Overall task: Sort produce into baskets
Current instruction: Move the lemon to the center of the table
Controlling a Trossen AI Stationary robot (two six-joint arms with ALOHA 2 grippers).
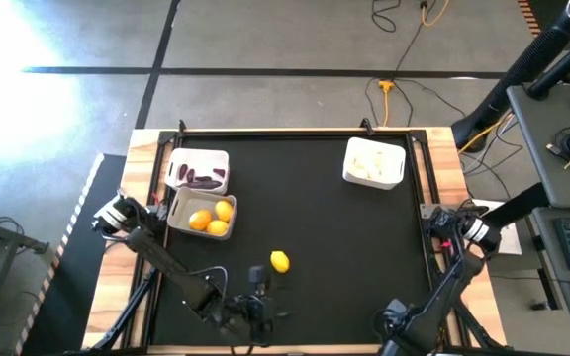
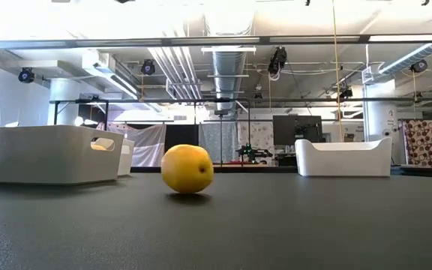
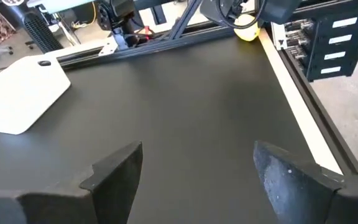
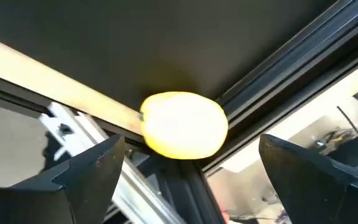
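One lemon (image 1: pixel 279 261) lies loose on the black mat (image 1: pixel 315 227), well apart from every basket and just beyond the left gripper (image 1: pixel 256 297), which sits low at the near edge of the mat with its fingers spread and nothing between them. Its wrist camera looks across bare mat toward the garlic basket (image 3: pixel 22 93), so to my eye it is not lined up on the lemon.

The right gripper (image 4: pixel 185 168) is parked at the near right corner of the mat, fingers spread wide and empty. Another lemon shows just ahead of it, resting against the table's frame rail.

The risk I see is the loose lemon rolling. It is round, the mat is flat, and a finger that nudges it off-centre would send it away from the lemon basket (image 1: pixel 202 214), perhaps toward the mat's edge.

By my count there are three baskets. The lemon basket holds three lemons, so five lemons in all. The basket just behind it (image 1: pixel 198 170) holds dark purple pieces, about three, though they overlap. The white bulbs in the garlic basket are too washed out to count.
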